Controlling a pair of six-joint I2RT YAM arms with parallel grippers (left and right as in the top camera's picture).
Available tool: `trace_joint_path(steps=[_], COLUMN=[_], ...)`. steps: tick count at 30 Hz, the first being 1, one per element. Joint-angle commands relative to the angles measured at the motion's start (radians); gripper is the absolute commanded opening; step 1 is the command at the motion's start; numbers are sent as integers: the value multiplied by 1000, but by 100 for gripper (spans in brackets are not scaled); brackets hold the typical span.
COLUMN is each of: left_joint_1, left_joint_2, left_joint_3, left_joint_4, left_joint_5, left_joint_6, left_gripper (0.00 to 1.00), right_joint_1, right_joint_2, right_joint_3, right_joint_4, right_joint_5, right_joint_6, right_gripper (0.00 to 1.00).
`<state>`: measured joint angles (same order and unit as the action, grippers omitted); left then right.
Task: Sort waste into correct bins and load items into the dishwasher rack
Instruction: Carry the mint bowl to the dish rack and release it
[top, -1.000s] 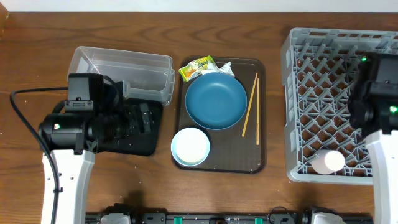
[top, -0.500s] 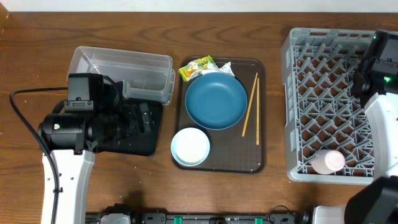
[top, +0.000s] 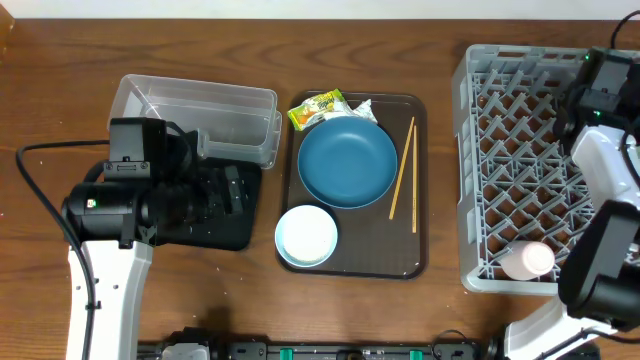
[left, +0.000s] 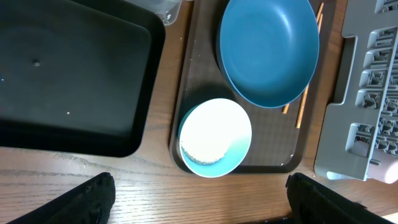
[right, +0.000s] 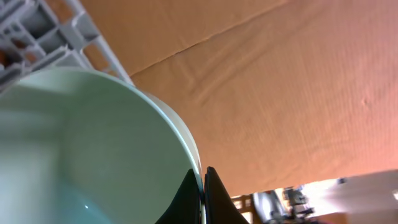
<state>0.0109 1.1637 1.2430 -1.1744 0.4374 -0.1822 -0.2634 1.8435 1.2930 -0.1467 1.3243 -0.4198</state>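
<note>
Left gripper (left: 200, 186): hovering just left of the brown serving tray (top: 415, 262), fingers (left: 93, 199) standing wide apart, gripping nothing.
Clear tub (top: 195, 100): sitting upright just left of the serving tray's far left corner.
Black tray (top: 215, 235): lying just left of the serving tray's near half, partly hiding under the left arm (top: 100, 215); a few tiny pale specks showing on its floor in the left wrist view.
Snack wrapper (top: 318, 107): lying on the serving tray's far left corner, touching the blue bowl.
White bowl (top: 306, 237): sitting upright on the serving tray's near left corner, showing a pale blue outside and something white and grainy inside.
Blue bowl (top: 347, 162): sitting upright on the far middle part of the serving tray.
Tissue (top: 363, 107): lying at the serving tray's far edge, just right of the wrapper, partly hiding behind the blue bowl.
Chopsticks (top: 403, 178): lying along the serving tray's right side, meeting at the far end and spreading toward the near end.
Dishwasher rack (top: 470, 180): standing right of the serving tray, a strip of table separating them.
Pink cup (top: 527, 261): lying on its side inside the rack, right of the serving tray's near right corner.
Right gripper (right: 203, 186): hanging well right of the serving tray, at the rack's far right side, fingers pinching almost together on the rim of the mint-green bowl (right: 93, 143).
</note>
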Motion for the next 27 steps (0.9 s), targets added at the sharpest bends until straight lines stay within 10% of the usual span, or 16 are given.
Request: trace_joint_path(steps=[1, 16, 21, 27], left_joint_1=[-1, -1, -1, -1], left_joint_2=[-2, -2, -2, -2], left_joint_3=[16, 16, 16, 16], left_joint_4=[-3, -3, -3, -3], left_joint_5=[-13, -13, -13, -13], left_joint_6=[17, 17, 17, 17], left_gripper=[90, 90, 90, 90], right_joint_1=[-6, 109, 156, 245], right_joint_2=[31, 139, 137, 90], right_joint_3=[6, 6, 6, 7], right_joint_4=[15, 47, 116, 199], right_joint_5=[40, -20, -21, -39], right_joint_6=[-68, -121, -145, -156], right_gripper=[1, 6, 53, 73])
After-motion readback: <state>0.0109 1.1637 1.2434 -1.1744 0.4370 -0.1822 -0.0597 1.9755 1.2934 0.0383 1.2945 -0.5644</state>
